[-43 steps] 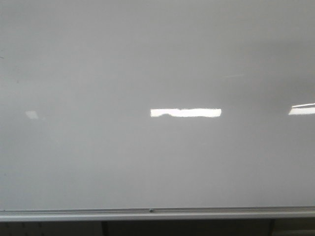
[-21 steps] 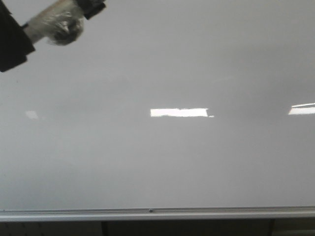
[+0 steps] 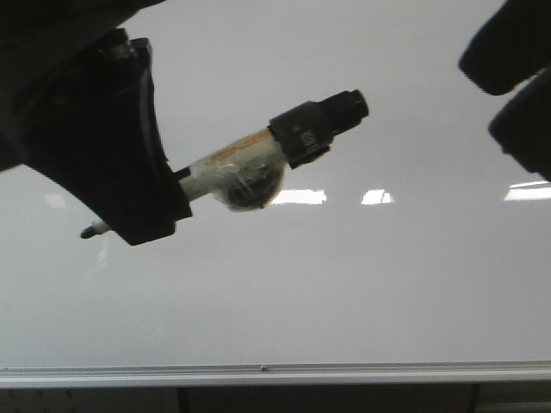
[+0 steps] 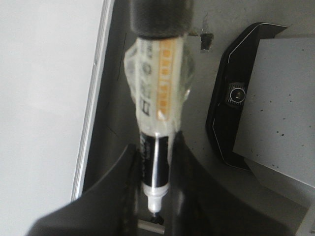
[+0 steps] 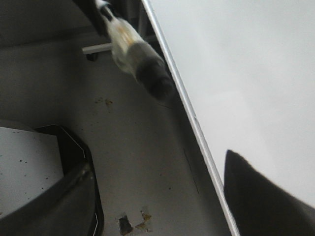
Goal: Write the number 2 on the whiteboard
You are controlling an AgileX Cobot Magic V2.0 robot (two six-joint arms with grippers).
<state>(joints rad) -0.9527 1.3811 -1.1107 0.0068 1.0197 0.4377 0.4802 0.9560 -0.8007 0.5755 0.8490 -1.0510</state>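
The whiteboard (image 3: 344, 292) fills the front view, glossy white-grey with light reflections and a silver bottom rail (image 3: 275, 374). No number 2 shows on it. My left gripper (image 3: 138, 206) is shut on a marker (image 3: 250, 168) wrapped in clear tape, its black cap end pointing up and right and its tip (image 3: 89, 231) low at the left, in front of the board. In the left wrist view the marker (image 4: 157, 98) sits between the fingers of the left gripper (image 4: 153, 196). My right gripper (image 3: 516, 86) is open and empty at the upper right; the right wrist view (image 5: 157, 196) shows its fingers spread wide.
The board's edge rail runs through both wrist views (image 4: 91, 123) (image 5: 197, 128). Below is grey floor with tape scraps (image 5: 133, 223). A grey, black-rimmed robot base with a small camera (image 4: 236, 93) lies beside the board.
My left arm with the marker has come down and to the right from the upper left corner, now large in the front view. My right gripper has entered at the upper right.
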